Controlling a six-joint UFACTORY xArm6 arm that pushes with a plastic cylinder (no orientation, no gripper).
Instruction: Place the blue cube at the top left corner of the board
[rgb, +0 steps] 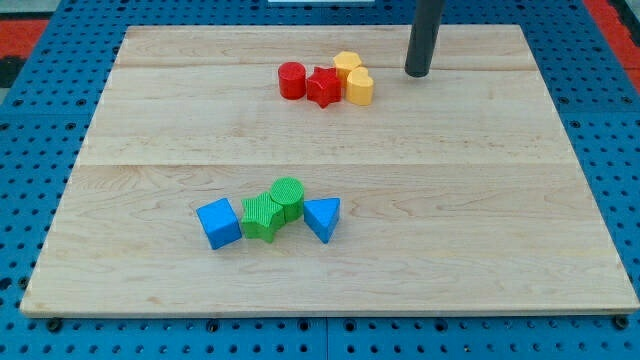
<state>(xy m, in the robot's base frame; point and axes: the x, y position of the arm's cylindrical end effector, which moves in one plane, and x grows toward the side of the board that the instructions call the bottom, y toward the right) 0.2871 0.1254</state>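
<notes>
The blue cube (219, 222) sits on the wooden board (150, 120) at the lower left of centre. It is at the left end of a row with a green star-like block (262, 217), a green cylinder (288, 195) and a blue triangular block (322, 217). My tip (417, 72) is at the view's top right of centre, far from the blue cube. It stands just right of the yellow blocks, not touching them.
A cluster lies near the top centre: a red cylinder (292, 80), a red star block (323, 87), a yellow hexagonal block (347, 65) and a yellow heart-like block (360, 88). A blue perforated table (40, 150) surrounds the board.
</notes>
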